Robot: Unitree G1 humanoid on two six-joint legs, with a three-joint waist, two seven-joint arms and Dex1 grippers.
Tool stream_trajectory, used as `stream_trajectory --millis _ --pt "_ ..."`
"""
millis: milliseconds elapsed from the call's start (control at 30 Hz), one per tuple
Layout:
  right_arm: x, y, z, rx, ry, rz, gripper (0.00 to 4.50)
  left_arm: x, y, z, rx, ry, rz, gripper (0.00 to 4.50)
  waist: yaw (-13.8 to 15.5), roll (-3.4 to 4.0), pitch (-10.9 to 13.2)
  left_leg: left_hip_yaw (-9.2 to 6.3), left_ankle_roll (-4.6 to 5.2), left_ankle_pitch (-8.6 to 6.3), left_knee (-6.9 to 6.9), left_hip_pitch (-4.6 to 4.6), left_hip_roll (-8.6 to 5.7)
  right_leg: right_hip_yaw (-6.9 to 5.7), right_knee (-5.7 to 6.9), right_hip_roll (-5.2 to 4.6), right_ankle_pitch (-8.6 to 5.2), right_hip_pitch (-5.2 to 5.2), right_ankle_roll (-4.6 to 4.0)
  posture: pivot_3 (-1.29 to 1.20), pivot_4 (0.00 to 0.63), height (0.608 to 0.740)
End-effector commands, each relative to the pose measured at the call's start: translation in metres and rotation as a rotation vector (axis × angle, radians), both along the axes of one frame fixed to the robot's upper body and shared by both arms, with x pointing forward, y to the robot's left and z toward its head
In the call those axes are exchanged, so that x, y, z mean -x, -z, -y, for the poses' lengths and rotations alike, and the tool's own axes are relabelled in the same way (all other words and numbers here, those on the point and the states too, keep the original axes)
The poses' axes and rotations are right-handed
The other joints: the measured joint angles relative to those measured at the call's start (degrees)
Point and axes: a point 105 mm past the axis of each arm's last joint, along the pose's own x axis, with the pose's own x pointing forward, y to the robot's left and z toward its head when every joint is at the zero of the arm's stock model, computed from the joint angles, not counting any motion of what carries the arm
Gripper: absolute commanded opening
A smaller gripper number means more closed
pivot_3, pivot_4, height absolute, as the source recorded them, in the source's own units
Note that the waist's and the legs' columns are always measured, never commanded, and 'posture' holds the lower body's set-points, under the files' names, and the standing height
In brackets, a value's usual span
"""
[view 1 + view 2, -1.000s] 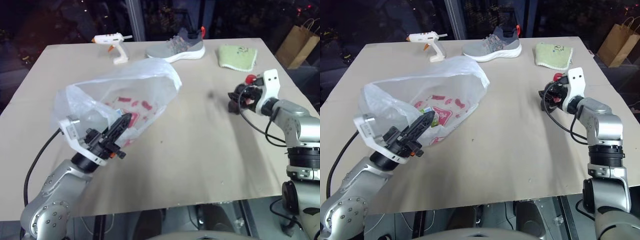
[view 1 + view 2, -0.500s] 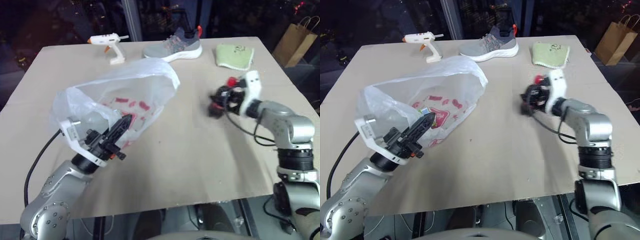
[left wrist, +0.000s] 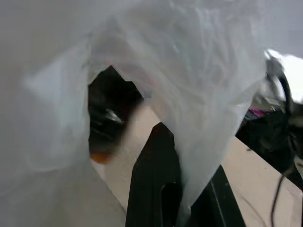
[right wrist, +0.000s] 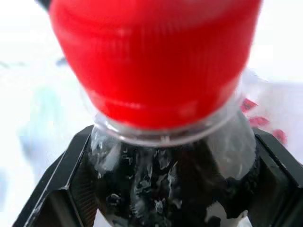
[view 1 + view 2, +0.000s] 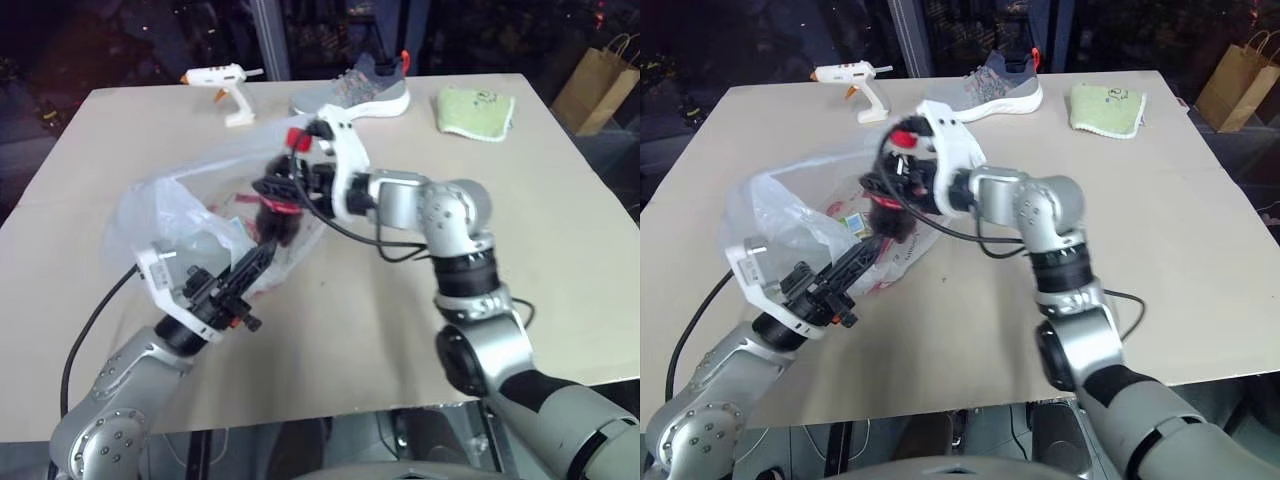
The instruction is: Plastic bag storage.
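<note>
The plastic bag, a crinkly translucent white film with red printed squares, lies bunched on the left of the table. My left gripper is shut on the film of its near edge, and in the left wrist view the film is pinched between the black fingers. My right gripper reaches across from the right and is shut on the body of a dark bottle with a red cap. The bottle hangs at the raised side of the bag. I cannot tell whether it is inside.
Along the table's far edge lie a white glue gun, a grey shoe and a green cloth. A brown paper bag stands beyond the far right corner. The bare tabletop stretches to the right and front.
My right arm has swept from the table's right side across to the bag, carrying the dark bottle. The left gripper has kept its grip on the bag and stayed put.
</note>
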Motion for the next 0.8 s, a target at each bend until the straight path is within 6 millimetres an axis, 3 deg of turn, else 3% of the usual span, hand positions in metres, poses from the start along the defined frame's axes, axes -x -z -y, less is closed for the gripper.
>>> stream_trajectory --millis 33,233,367,433,500,600,800 --pt "0.011 -0.015 -0.036 -0.098 -0.048 -0.082 3.25 0.005 -0.013 0.004 0.003 0.022 0.057 0.00 0.12 -0.03 -0.02 0.01 0.00 0.00 0.00 0.00 -0.04 0.00 -0.03 -0.04 0.00 0.01 0.00 0.00 0.150 0.740" --pt "0.013 0.017 -0.065 -0.045 -0.048 -0.183 3.25 0.002 -0.031 0.007 0.089 -0.003 0.117 0.00 -0.37 -0.04 0.00 0.07 0.00 0.00 -0.02 -0.03 -0.01 0.05 -0.03 -0.01 0.01 -0.05 0.01 0.00 0.150 0.740" --pt "0.018 0.014 -0.082 -0.032 -0.070 -0.083 3.25 0.001 -0.039 0.009 0.140 -0.020 0.136 0.00 -0.72 -0.04 0.00 0.12 0.00 0.00 -0.03 -0.02 0.03 0.09 0.01 0.03 0.01 -0.08 0.01 0.00 0.150 0.740" --pt "0.018 0.013 -0.086 -0.026 -0.069 -0.071 4.26 0.003 -0.035 0.016 0.133 0.001 0.119 0.00 -0.78 -0.04 0.00 0.14 0.00 0.00 -0.02 0.00 0.03 0.11 0.02 0.03 0.01 -0.07 0.01 0.00 0.150 0.740" --pt "0.021 0.011 -0.089 -0.028 -0.088 -0.059 4.45 0.004 -0.033 0.020 0.129 0.007 0.112 0.00 -0.77 -0.04 0.00 0.14 0.00 0.00 -0.02 -0.01 0.01 0.11 0.01 0.02 0.01 -0.07 0.01 0.00 0.150 0.740" --pt "0.028 0.008 -0.090 -0.037 -0.135 -0.032 4.45 0.002 -0.033 0.020 0.126 -0.001 0.115 0.00 -0.75 -0.04 0.00 0.12 0.00 0.00 -0.02 0.00 0.01 0.10 0.01 0.03 0.01 -0.07 0.01 0.00 0.150 0.740" --pt "0.022 0.004 -0.069 -0.040 -0.143 -0.014 4.45 -0.004 -0.035 0.016 0.149 -0.007 0.123 0.00 -0.63 -0.04 0.00 0.11 0.00 0.00 -0.02 0.00 0.03 0.09 0.02 0.04 0.00 -0.06 0.01 0.00 0.150 0.740"
